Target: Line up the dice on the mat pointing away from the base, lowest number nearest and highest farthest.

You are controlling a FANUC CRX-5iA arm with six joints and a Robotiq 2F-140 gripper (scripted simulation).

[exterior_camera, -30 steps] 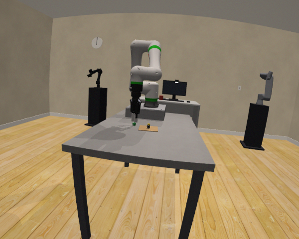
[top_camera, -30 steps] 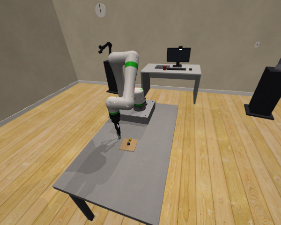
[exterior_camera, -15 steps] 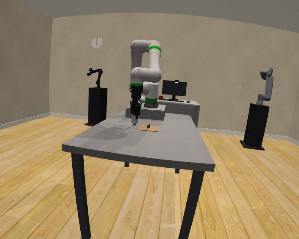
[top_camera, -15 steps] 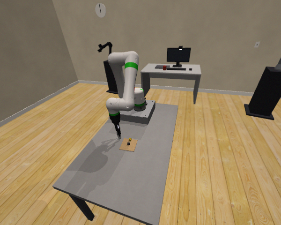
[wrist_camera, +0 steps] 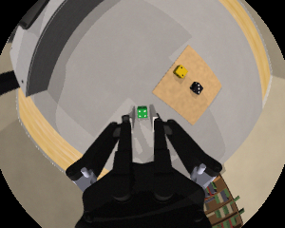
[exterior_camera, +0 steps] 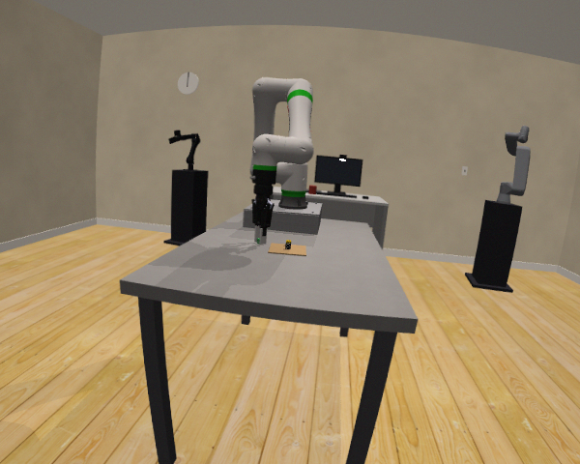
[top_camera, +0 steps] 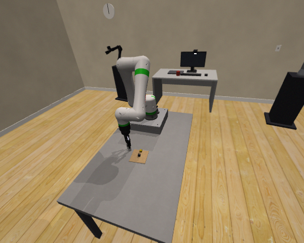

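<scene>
Green die (exterior_camera: 258, 241) (wrist_camera: 142, 112): off the mat (top_camera: 134, 160) (exterior_camera: 275, 249) (wrist_camera: 168, 90), on its left in the exterior view. Wrist view showed its green face with white pips clearly; exterior gave me just a green speck, and in top I couldn't make it out.

Wrist also split the yellow die (top_camera: 141, 150) (wrist_camera: 180, 71) from the black die (top_camera: 139, 155) (exterior_camera: 287, 246) (wrist_camera: 196, 87), both on the mat; in exterior they overlapped. Yellow sat nearer the base block (top_camera: 147, 128) (exterior_camera: 280, 220) (wrist_camera: 52, 62) than black.

Green lay between the fingertips of my gripper (top_camera: 128, 148) (exterior_camera: 261, 237) (wrist_camera: 142, 110), beside the mat. The fingers stood partly spread, narrow gap, not pinching it. Its sides ran roughly parallel to the pads, square to my wrist view, while the mat looked turned diagonally. Cube, so no long axis.
</scene>
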